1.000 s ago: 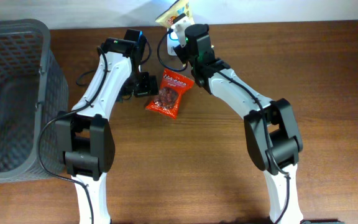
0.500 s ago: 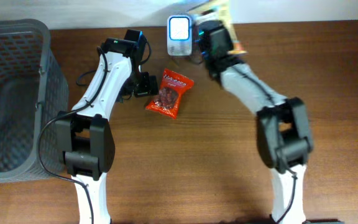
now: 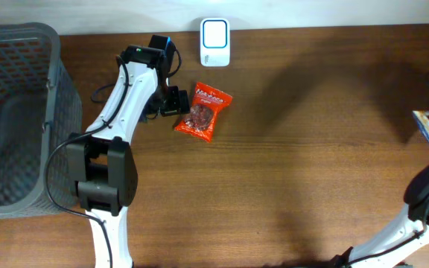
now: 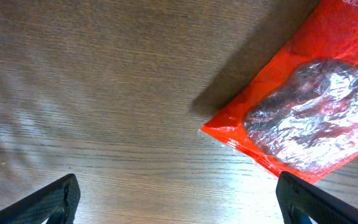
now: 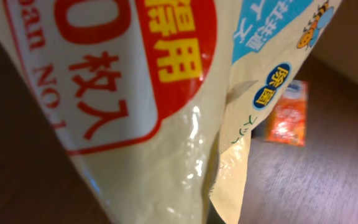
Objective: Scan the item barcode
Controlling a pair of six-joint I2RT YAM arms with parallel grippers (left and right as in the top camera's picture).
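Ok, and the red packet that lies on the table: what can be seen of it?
The red packet is a glossy plastic pouch with a clear window that shows dark, lumpy contents, and pale lettering at its far end. It lies flat on the wooden table, turned diagonally, a little in front of the white scanner. The open left gripper hovers just beside it and does not grip it.

Cream packet (image 5: pixel 166 155) close up, red label, orange packet (image 5: pixel 286 115) behind on table (image 5: pixel 334 180)

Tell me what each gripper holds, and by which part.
The right gripper is shut on the cream pack of wipes; the grip spot is hidden, so which part cannot be told. The left gripper is open, holding nothing.
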